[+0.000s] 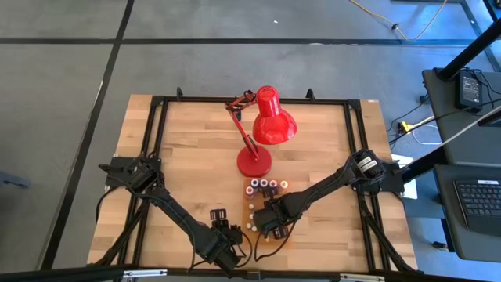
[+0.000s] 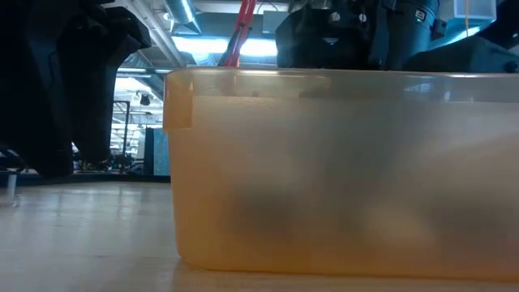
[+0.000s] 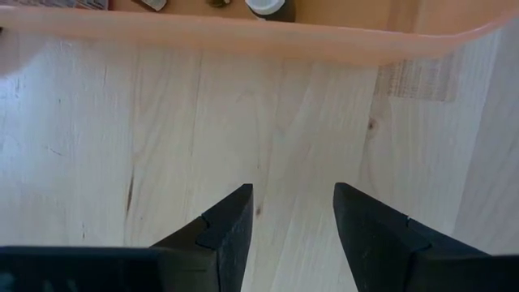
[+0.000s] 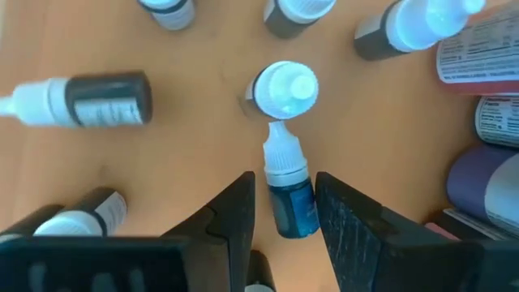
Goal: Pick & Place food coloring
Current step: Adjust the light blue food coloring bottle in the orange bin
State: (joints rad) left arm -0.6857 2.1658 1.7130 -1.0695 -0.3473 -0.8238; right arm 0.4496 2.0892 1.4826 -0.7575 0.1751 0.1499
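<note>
Right now the right gripper (image 4: 282,212) straddles a blue bottle (image 4: 289,195) in the orange tray (image 2: 340,162), not yet gripping it. Left fingers (image 3: 235,223) gape, empty.

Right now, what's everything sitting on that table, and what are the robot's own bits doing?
Food coloring bottles: about a dozen, white caps, dark, blue and purple bodies; in the tray, some upright, some lying.
Tray: one, translucent orange; near edge of the table.
Desk lamp: one, red; middle of the table, behind the tray.
Table: one, light wood with a black frame.
Left gripper: open, empty, over bare wood just outside the tray.
Right gripper: inside the tray, fingers either side of a blue bottle.
</note>
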